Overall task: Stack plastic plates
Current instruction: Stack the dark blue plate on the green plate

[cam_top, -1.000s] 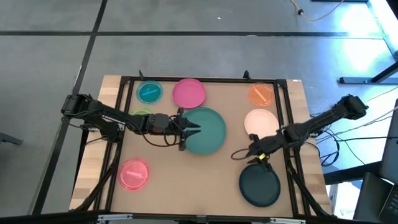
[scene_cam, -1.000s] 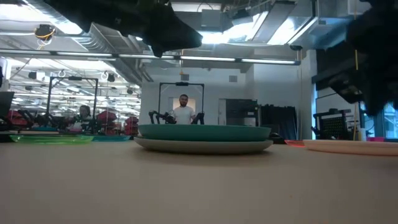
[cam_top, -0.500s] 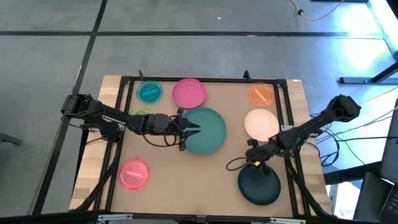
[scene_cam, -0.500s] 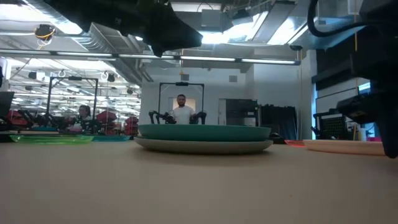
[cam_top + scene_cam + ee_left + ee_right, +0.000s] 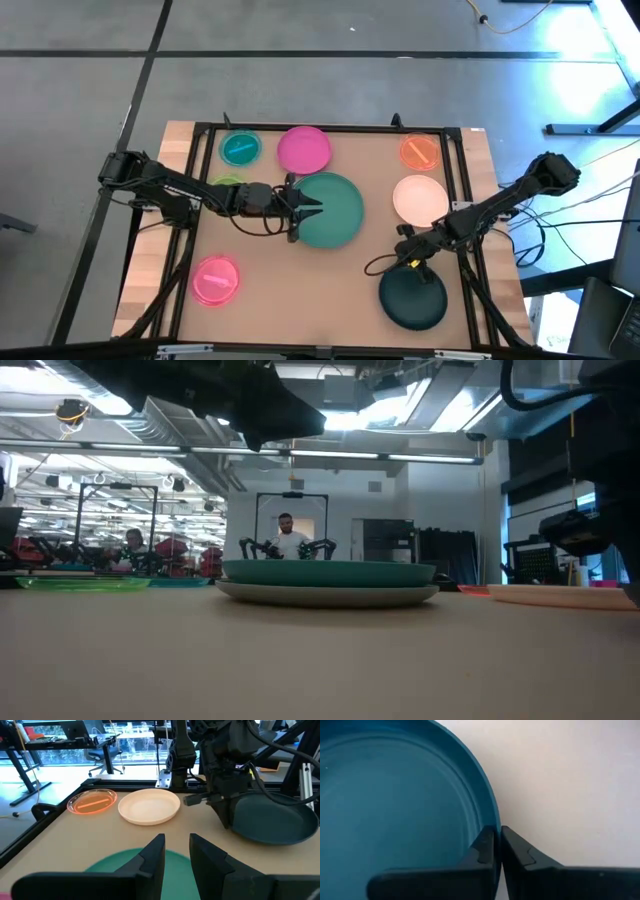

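Observation:
A large teal-green plate [image 5: 332, 210] lies on a pale grey plate [image 5: 325, 596] at mid-table. My left gripper [image 5: 312, 208] hovers open over the teal-green plate's left part. A dark slate plate [image 5: 412, 298] lies at the near right, with my right gripper [image 5: 411, 264] shut on its far rim. Also flat on the table are a cream plate [image 5: 420, 198], an orange plate [image 5: 421, 151], a magenta plate [image 5: 304, 149], a small teal plate [image 5: 240, 149] and a pink plate [image 5: 215, 279]. My left arm partly hides a green plate [image 5: 227, 184]. My right gripper pinches the dark slate plate's raised rim [image 5: 495, 822] at its far edge. One finger stands inside the plate and the other outside. The fingers [image 5: 226, 815] come from above, pointing down. The plate seems to lie flat on the table.
A black frame [image 5: 330, 128] runs around the work area, with wooden table edges outside it. Bare tabletop lies between the pink plate and the dark slate plate. People and other robot stations show in the room behind the table.
My right gripper has gone down, from above the dark slate plate's far rim to the rim itself. The dark slate plate has shifted slightly toward the table's left.

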### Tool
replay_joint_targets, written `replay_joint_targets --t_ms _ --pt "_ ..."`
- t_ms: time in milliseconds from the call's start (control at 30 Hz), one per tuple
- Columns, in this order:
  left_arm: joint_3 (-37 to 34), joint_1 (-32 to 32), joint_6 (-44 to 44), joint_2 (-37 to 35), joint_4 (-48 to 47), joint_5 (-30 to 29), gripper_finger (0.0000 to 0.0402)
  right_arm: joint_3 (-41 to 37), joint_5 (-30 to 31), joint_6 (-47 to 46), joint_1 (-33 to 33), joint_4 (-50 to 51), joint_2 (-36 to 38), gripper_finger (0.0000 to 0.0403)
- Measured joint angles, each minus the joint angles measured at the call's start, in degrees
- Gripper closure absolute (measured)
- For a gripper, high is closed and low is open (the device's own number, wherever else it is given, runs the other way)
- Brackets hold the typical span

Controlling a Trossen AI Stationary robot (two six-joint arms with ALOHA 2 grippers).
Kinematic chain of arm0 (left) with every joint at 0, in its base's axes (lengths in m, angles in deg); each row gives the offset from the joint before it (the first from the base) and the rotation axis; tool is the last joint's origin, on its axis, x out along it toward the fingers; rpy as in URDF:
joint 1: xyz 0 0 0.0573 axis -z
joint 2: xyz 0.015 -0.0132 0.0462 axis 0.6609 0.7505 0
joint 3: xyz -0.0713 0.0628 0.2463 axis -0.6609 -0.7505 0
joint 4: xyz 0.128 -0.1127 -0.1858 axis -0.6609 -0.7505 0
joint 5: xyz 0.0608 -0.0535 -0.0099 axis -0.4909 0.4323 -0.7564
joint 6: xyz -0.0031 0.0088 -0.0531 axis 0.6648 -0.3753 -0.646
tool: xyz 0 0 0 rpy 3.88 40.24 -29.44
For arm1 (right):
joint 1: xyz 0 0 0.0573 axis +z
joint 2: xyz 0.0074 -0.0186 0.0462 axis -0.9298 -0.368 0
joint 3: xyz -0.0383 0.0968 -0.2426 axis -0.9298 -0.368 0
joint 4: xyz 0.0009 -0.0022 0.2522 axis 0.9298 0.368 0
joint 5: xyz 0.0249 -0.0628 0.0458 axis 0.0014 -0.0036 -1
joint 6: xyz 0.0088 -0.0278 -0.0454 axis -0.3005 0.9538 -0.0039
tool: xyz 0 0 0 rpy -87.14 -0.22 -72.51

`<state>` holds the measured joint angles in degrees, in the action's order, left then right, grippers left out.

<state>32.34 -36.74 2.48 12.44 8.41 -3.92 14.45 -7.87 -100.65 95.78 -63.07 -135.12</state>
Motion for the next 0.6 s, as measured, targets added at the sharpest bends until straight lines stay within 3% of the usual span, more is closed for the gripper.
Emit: replay_joint_targets --t_ms 267,400,600 --pt "0.0 0.0 0.0 0.0 0.0 0.0 0.0319 -0.1 2.6 2.6 -0.6 -2.7 1.9 0.0400" --pt "0.1 0.0 0.0 0.0 0.0 0.0 0.0319 -0.1 5.9 3.7 -3.5 -3.9 3.4 0.0400" --pt "0.1 0.0 0.0 0.0 0.0 0.0 0.0319 -0.1 6.3 7.1 -9.6 -9.7 4.0 0.0401"
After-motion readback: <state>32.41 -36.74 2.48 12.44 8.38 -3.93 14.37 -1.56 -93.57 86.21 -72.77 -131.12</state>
